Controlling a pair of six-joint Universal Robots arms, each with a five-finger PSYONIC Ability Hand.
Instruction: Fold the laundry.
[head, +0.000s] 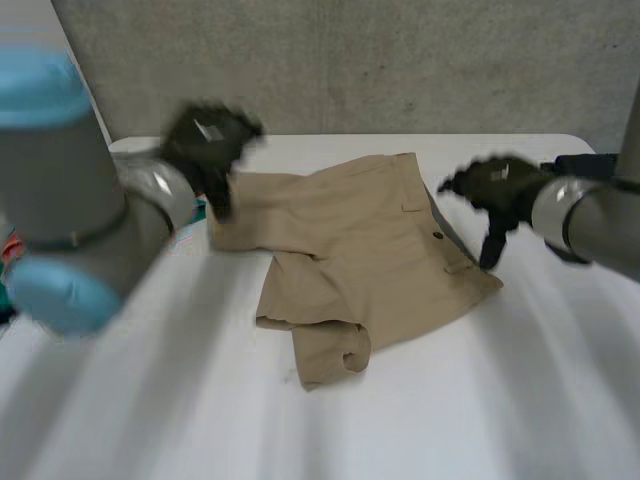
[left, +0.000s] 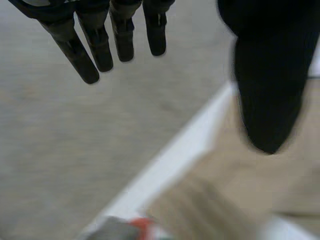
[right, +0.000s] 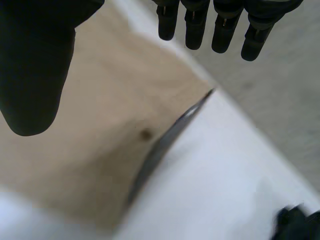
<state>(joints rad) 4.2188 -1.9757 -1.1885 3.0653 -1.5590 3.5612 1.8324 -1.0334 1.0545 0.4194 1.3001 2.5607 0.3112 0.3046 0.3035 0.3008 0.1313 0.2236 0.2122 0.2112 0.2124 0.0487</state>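
Note:
A pair of tan shorts (head: 360, 260) lies partly folded in the middle of the white table (head: 500, 400), one leg bunched at the near edge. My left hand (head: 208, 145) hovers above the shorts' far left corner, fingers (left: 100, 45) straight and apart from the thumb (left: 270, 90), holding nothing. Over the shorts' right edge my right hand (head: 497, 190) hangs open, fingers (right: 220, 30) straight and thumb (right: 35, 75) spread wide. Under it the tan cloth (right: 100, 140) shows a small button (right: 145, 134) and a dark inner edge.
A grey concrete wall (head: 400, 60) stands behind the table. Something colourful (head: 12, 250) lies at the table's left edge behind my left arm, and a dark object (head: 585, 165) sits at the far right behind my right arm. Bare table lies in front of the shorts.

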